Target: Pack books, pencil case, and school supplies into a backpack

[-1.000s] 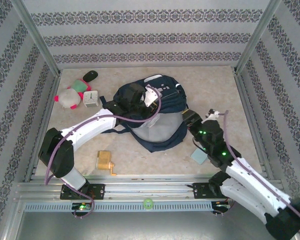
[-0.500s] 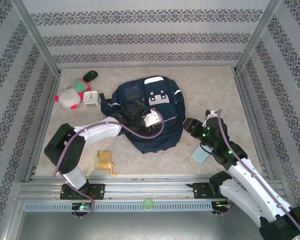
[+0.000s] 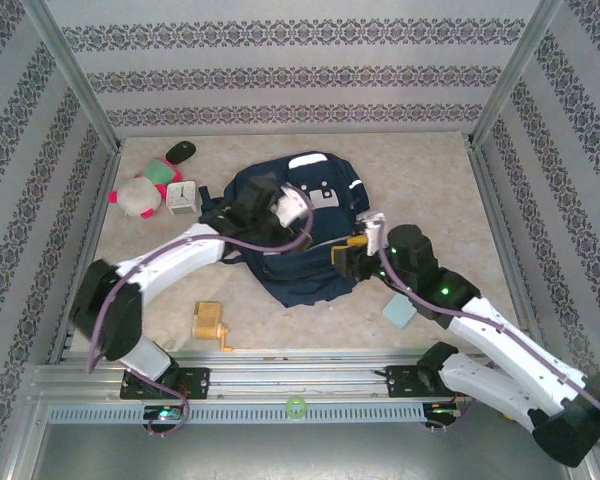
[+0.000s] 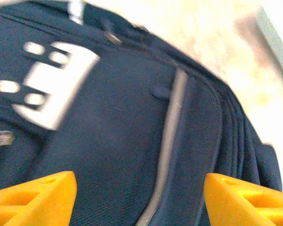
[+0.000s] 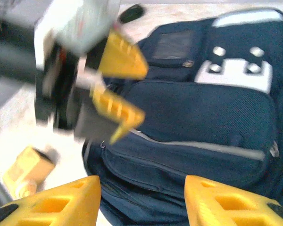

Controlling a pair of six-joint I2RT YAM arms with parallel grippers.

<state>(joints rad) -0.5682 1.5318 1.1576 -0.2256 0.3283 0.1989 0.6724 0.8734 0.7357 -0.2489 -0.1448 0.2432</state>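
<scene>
Matt woven cloth backpack [image 3: 302, 277]; smooth plastic sharpener [image 3: 210, 322].

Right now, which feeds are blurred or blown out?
Top external: sharp apart from the motion-blurred arms, evenly lit, soft shadows only. Left wrist: motion-smeared, the backpack and its white patch streaked; table washed out at the upper right. Right wrist: left hand and pencil sharpener blurred, backpack softer but readable.
</scene>
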